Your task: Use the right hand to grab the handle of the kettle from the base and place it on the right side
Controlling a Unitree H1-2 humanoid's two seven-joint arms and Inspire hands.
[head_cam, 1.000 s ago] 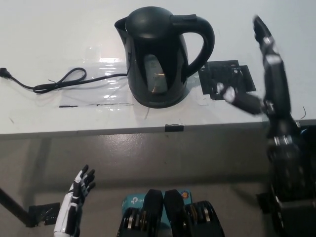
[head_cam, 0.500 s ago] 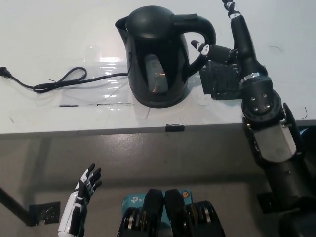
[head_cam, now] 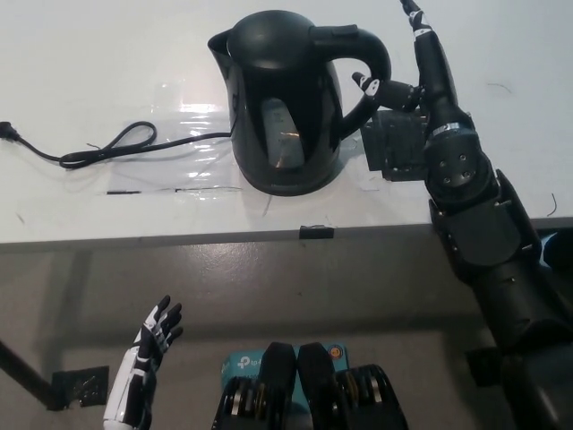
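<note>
One glossy black kettle (head_cam: pixel 286 98) stands near the front edge of the white bench (head_cam: pixel 81 54), bare room to its right, where the black right hand (head_cam: pixel 421 76) reaches open beside the handle (head_cam: pixel 369 76), holding nothing, while the white left hand (head_cam: pixel 148 354) rests open below.

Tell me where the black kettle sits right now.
In the head view, the black kettle stands on the white table near its front edge, handle pointing right toward the open right robot hand.

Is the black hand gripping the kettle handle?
No, the black hand is open beside the kettle, its fingers not wrapped around the handle.
</note>
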